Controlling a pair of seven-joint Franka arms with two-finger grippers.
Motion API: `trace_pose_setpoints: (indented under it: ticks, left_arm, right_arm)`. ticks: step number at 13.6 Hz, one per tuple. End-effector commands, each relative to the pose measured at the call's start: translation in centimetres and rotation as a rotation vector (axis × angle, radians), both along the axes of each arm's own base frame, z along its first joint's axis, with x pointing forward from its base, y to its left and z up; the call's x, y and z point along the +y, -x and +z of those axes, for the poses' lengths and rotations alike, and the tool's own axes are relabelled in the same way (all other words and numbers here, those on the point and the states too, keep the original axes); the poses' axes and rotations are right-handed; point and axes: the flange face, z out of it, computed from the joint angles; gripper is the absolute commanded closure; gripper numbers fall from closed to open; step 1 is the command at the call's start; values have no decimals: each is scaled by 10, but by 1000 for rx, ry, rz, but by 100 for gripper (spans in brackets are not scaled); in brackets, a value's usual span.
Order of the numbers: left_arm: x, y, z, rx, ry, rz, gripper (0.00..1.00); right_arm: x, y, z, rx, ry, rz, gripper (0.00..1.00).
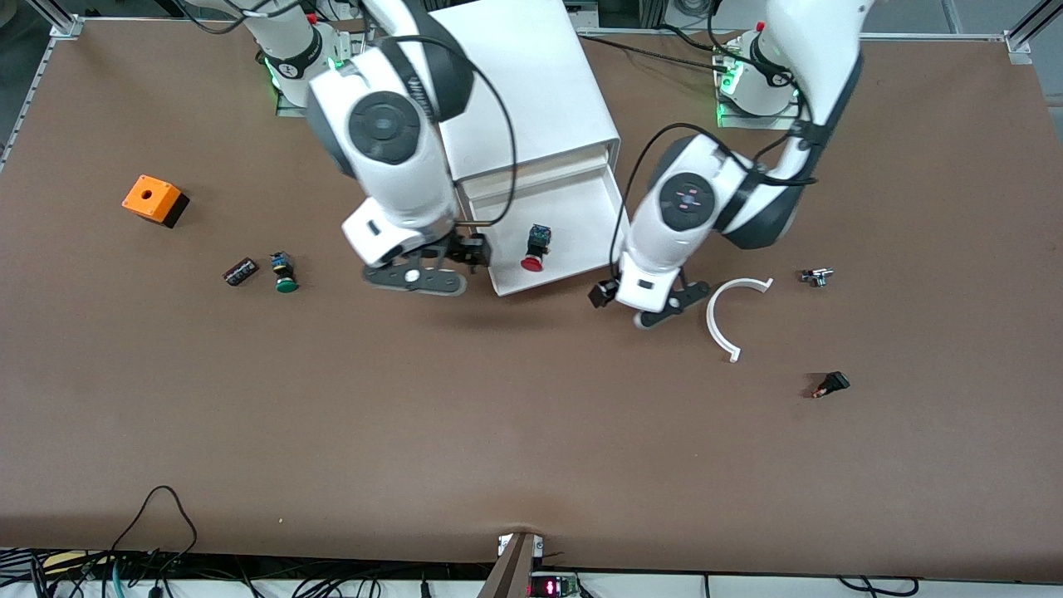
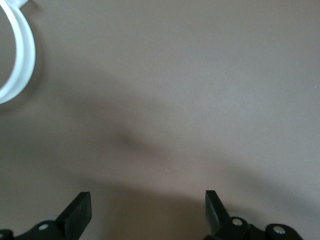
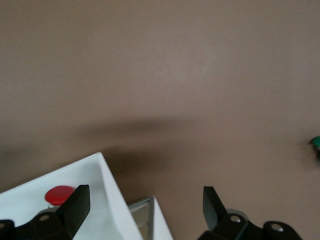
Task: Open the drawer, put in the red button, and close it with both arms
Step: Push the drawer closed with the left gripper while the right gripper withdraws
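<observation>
Front view shows the red button (image 1: pixel 534 251) lying in the open drawer (image 1: pixel 581 218), beside my empty, spread right hand (image 1: pixel 469 253). Left wrist view alone shows my left hand (image 2: pixel 147 210) open over the table (image 2: pixel 190 100).

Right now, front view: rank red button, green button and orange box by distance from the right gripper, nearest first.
The right gripper is open at the drawer's corner toward the right arm's end.
1. Red button: lying in the open drawer, right beside the gripper.
2. Green button: on the table, toward the right arm's end.
3. Orange box: on the table, farthest toward that end.
</observation>
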Motion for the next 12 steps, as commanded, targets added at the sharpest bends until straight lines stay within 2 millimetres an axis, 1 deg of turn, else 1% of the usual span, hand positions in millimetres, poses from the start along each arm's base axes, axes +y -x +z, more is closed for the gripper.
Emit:
trace_pose_setpoints:
  ticks: [1,2,3,4,5,6,7,9,10,11,12]
  left_arm:
    - [-28,13,-1,-42,-46,-23,0]
    - [-33,17,-2,-41,-47,-31,0]
    - [-38,22,-3,-34,-45,-37,0]
    - [-46,30,-5,-27,-42,-50,0]
    - [-48,33,-5,-17,-45,-51,0]
    - [-55,41,-8,-10,-47,-65,0]
    - [-64,50,-8,-2,-41,-81,0]
    - [-76,61,-8,8,-31,-85,0]
    - [-86,70,-8,25,-14,-93,0]
    - [-91,75,-9,42,0,-89,0]
    - [-98,82,-9,53,10,-97,0]
  right_arm:
    - [-33,-9,27,-13,-26,49,0]
    - [-47,-11,41,-10,-50,64,0]
    - [-66,-13,52,8,-55,97,0]
    - [-81,-14,68,-7,-59,136,0]
    - [-92,-14,81,-22,-61,164,0]
    - [-110,-13,92,-11,-53,176,0]
    - [-126,-12,100,4,-47,215,0]
    - [-178,-12,113,12,-65,296,0]
    - [-197,-11,113,20,-78,324,0]
    - [-217,-11,115,23,-85,352,0]
    - [-242,-9,117,37,-93,361,0]
